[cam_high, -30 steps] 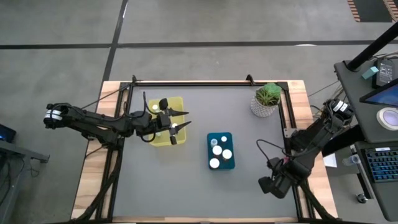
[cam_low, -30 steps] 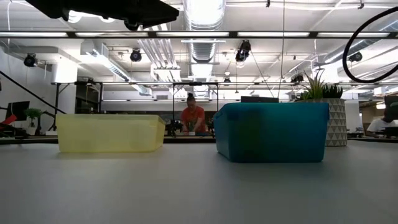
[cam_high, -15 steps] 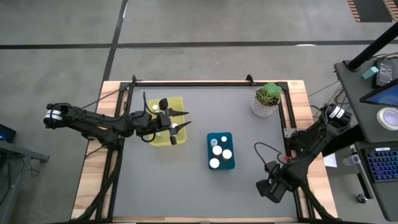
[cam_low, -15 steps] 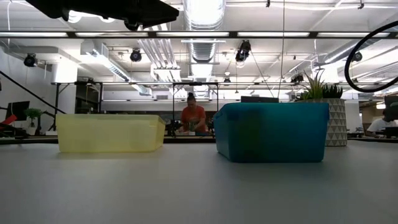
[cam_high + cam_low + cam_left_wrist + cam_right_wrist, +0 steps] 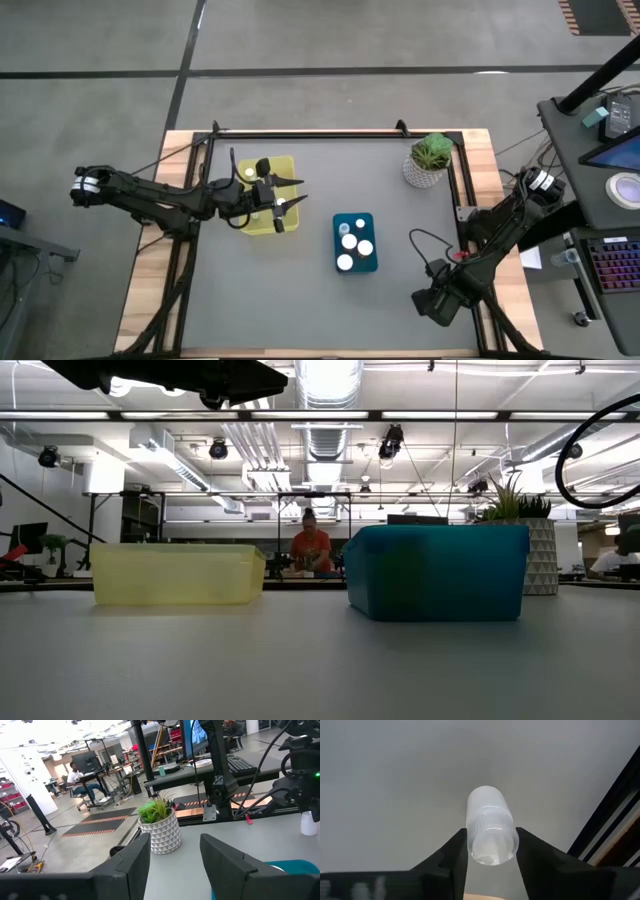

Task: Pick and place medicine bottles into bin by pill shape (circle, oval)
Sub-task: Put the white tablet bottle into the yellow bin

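Observation:
A white medicine bottle (image 5: pixel 487 810) stands between the fingers of my right gripper (image 5: pixel 491 836), which is shut on it over the grey table. This gripper (image 5: pixel 432 302) is at the table's near right. My left gripper (image 5: pixel 297 194) hovers open over the right side of the yellow bin (image 5: pixel 262 195), with nothing between its fingers (image 5: pixel 132 862). White caps show in the yellow bin. The teal bin (image 5: pixel 368 262) holds several white-capped bottles (image 5: pixel 346 262). My right gripper pinches the medicine bottle between its two fingers, on the two sides of its ridged near end (image 5: pixel 473 840). The fingers come from above, along the bottle's length. Whether the bottle's far end (image 5: pixel 484 794) rests on the table cannot be told.
A potted green plant (image 5: pixel 430 160) stands at the far right corner. A black frame rail (image 5: pixel 610 815) runs along the table's right edge, close to my right gripper. The teal bin (image 5: pixel 437 570) and the yellow bin (image 5: pixel 175 573) sit mid-table. A person stands in the room behind (image 5: pixel 310 545).
My right arm has shifted a little toward the table's near edge and left, then held still. My left arm has kept still over the yellow bin.

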You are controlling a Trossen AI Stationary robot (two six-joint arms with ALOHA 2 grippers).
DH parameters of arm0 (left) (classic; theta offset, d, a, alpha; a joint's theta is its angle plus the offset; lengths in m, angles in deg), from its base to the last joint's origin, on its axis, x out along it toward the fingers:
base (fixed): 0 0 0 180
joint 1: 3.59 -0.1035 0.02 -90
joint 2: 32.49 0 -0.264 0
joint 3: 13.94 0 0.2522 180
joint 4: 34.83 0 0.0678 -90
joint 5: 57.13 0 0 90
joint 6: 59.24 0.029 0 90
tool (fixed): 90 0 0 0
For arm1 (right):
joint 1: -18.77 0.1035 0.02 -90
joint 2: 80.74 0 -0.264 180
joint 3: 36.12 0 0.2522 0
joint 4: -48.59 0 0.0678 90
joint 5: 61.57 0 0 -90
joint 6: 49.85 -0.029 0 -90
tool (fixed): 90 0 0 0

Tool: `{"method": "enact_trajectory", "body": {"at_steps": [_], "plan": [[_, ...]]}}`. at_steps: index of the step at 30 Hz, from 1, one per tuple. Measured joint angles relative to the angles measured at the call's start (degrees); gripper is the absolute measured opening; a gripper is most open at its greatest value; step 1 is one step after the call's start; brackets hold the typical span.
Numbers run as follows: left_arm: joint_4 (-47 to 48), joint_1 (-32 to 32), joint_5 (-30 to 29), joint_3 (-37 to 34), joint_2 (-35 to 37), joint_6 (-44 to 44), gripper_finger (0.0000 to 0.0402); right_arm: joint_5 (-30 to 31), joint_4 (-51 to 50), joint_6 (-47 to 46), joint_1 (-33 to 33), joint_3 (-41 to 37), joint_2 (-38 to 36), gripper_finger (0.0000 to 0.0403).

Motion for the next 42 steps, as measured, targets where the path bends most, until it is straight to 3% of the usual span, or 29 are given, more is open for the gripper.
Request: {"method": "enact_trajectory", "body": {"at_steps": [6, 10, 16, 22, 25, 37, 42], "plan": [[0.0, 0.0, 0.0, 0.0, 0.0, 0.0, 0.0157, 0.0, 0.0, 0.9, 0.0, 0.0, -0.3, 0.0126], [0.0, 0.0, 0.0, 0.0, 0.0, 0.0, 0.0157, 1.0, -0.1, 1.2, -0.1, 0.1, -3.1, 0.0142], [0.0, 0.0, 0.0, 0.0, 0.0, 0.0, 0.0157, 12.7, 4.4, 7.8, -0.2, 1.0, -9.7, 0.0143], [0.0, 0.0, 0.0, 0.0, 0.0, 0.0, 0.0157, 28.5, 20.5, 28.2, -0.2, 0.9, -15.1, 0.0130], [0.0, 0.0, 0.0, 0.0, 0.0, 0.0, 0.0157, 32.7, 26.6, 39.9, -0.6, 0.9, -16.8, 0.0133], [-0.2, 0.0, 0.0, 0.0, 0.0, 0.0, 0.0157, 32.7, 51.5, 86.8, -7.7, 0.8, -23.4, 0.0132], [-0.2, 0.0, 0.0, 0.0, 0.0, 0.0, 0.0157, 28.6, 57.6, 102.1, -11.0, 0.8, -24.7, 0.0132]]}}
